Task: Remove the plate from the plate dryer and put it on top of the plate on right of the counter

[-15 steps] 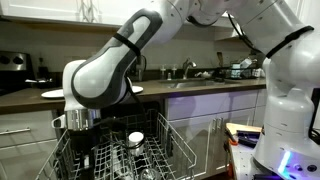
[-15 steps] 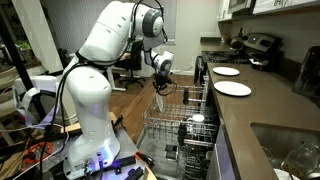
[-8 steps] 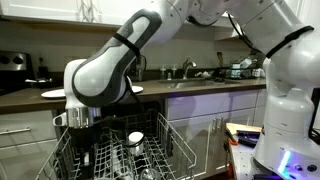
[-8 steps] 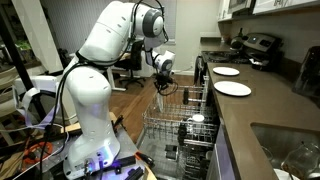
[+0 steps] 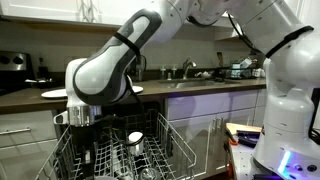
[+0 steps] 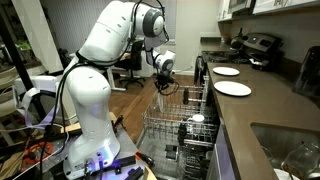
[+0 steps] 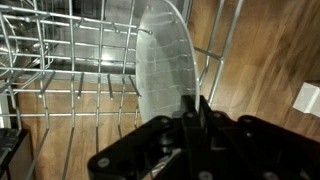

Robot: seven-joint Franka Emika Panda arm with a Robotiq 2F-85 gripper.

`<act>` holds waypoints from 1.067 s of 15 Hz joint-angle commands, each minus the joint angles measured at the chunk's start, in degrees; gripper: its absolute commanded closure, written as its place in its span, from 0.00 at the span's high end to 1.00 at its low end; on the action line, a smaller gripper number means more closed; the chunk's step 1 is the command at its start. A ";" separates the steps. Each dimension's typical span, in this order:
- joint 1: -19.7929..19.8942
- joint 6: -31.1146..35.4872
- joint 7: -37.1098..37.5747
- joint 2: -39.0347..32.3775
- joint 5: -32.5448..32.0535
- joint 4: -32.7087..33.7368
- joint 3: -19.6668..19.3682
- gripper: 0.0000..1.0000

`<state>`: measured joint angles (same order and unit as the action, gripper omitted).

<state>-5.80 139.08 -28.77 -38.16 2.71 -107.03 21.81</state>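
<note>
Tool [image 7: 195,105]: pinched tight on rim of plate [image 7: 165,60], 12 o'clock, upright btw tines of plate dryer [image 7: 60,85]. Step: grasp made, release pending. Nxt: open fingers, leave plate in dryer, rise clear.

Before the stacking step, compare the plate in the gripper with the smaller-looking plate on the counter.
The gripped plate stands on edge among the wires of the plate dryer; the smaller-looking counter plate lies flat on the counter. The gripper is shut on the gripped plate's rim; the counter plate lies untouched. Both are plain, pale and round.
</note>
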 commanded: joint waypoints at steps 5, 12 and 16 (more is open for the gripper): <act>1.40 -0.59 -2.00 5.02 1.76 -3.69 1.57 0.02; -0.57 -0.22 -0.42 5.99 0.94 -2.97 0.29 0.03; -1.04 -0.22 -0.52 5.06 0.83 -2.36 -0.07 0.28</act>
<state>-6.03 139.05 -28.86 -32.08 3.10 -110.44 22.40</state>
